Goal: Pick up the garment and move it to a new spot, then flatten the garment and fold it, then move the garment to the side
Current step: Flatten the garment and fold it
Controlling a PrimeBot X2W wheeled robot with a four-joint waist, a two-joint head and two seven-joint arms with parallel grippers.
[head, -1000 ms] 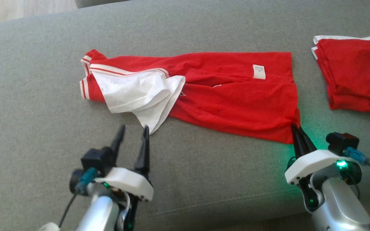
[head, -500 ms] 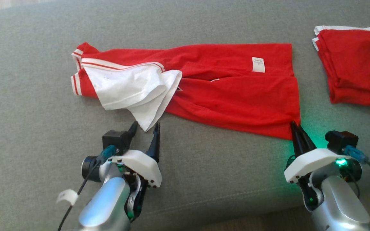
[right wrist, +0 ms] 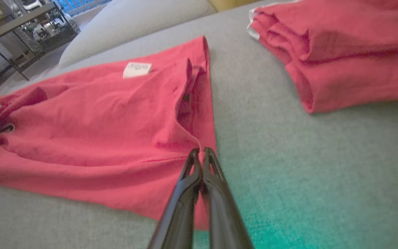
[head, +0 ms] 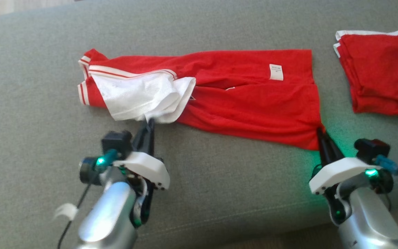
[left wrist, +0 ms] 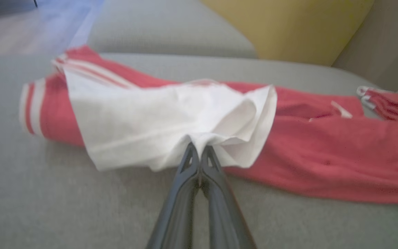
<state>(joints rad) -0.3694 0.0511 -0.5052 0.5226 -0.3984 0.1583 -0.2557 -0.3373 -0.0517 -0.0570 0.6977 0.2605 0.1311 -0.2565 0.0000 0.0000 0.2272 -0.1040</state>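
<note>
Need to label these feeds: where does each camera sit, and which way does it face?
Head view: on the robot's head, looking forward and down at the red garment on the grey sofa; left gripper lower left, right gripper lower right.
Left wrist view: on the left wrist, looking along its shut fingers, which pinch the garment's white flap.
Right wrist view: on the right wrist, looking along its shut fingers at the garment's red corner.
Shared: head and right wrist views both show the folded red garment.
</note>
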